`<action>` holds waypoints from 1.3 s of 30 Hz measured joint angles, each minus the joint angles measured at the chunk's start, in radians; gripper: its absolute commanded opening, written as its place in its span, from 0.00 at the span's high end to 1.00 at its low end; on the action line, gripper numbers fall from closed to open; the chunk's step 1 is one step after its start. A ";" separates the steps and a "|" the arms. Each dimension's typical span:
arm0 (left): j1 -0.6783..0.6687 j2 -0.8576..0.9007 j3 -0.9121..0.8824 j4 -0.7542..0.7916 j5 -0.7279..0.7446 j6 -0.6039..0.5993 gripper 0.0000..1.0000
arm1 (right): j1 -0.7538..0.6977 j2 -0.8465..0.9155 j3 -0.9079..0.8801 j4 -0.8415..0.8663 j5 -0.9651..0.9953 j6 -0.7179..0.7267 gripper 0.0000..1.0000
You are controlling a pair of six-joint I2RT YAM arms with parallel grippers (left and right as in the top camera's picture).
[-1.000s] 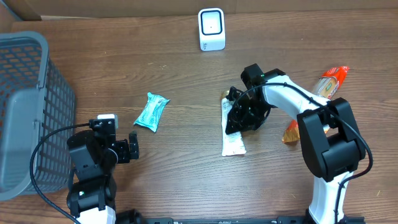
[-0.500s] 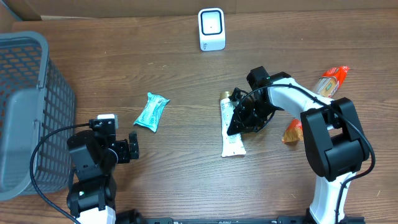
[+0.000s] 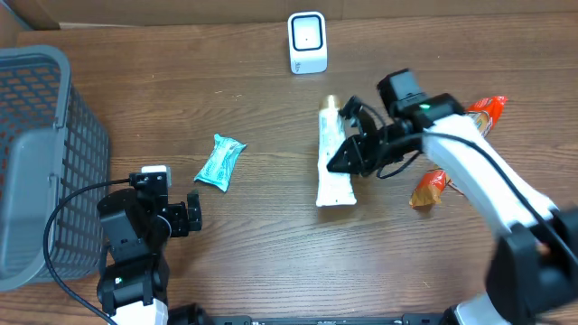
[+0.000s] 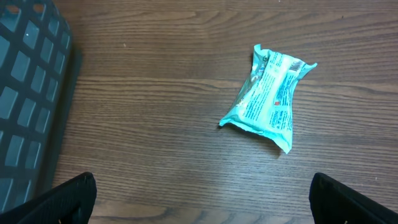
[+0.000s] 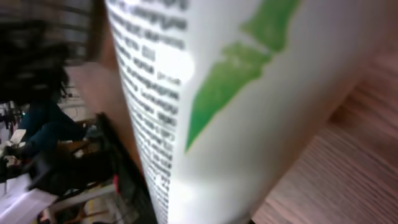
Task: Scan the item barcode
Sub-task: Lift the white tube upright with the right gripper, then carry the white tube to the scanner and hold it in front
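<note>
The white tube (image 3: 329,144) is held up lengthwise above the middle of the desk (image 3: 262,262), its capped end pointing toward the white scanner (image 3: 307,41) at the far edge and its flat crimped end toward the near edge. The right pincer (image 3: 345,155) comes in from the tube's right side, about halfway along it, and is clamped on the tube there. The right wrist view is almost filled by the tube (image 5: 205,93), which shows blurred black print and a green mark, with wood grain at the lower right. The scanner stands well apart from the tube, beyond its cap.

An orange packet (image 3: 483,116) lies to the right of the right arm, and a second, smaller orange packet (image 3: 427,190) lies near the arm's underside.

The left pincer (image 3: 193,213) is near the front left, with its fingers spread wide apart and nothing between them. A teal packet (image 4: 270,96) lies flat on the desk ahead of it, apart from the fingers. A grey mesh basket (image 3: 36,162) occupies the left edge
</note>
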 measured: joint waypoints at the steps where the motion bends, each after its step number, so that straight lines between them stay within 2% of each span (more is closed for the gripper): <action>1: 0.000 0.000 0.000 0.000 0.000 0.000 0.00 | 0.000 -0.036 0.003 -0.002 -0.008 0.000 0.96; 7: 0.000 0.000 0.000 0.000 0.000 0.000 0.00 | 0.000 -0.138 0.005 -0.048 -0.031 -0.001 0.96; 27: 0.000 0.000 0.000 0.000 0.000 0.000 0.00 | 0.000 -0.138 0.004 -0.042 -0.033 0.001 0.96; 32: 0.000 0.000 0.000 0.000 0.000 0.000 0.00 | 0.000 -0.138 0.008 0.000 0.014 0.056 0.97; 35: 0.000 0.000 0.000 0.000 0.000 0.000 0.00 | 0.000 -0.127 0.064 -0.019 0.093 0.093 0.97; 39: 0.000 0.000 0.000 0.000 0.000 0.000 0.00 | 0.010 -0.064 0.287 -0.045 0.256 0.117 0.97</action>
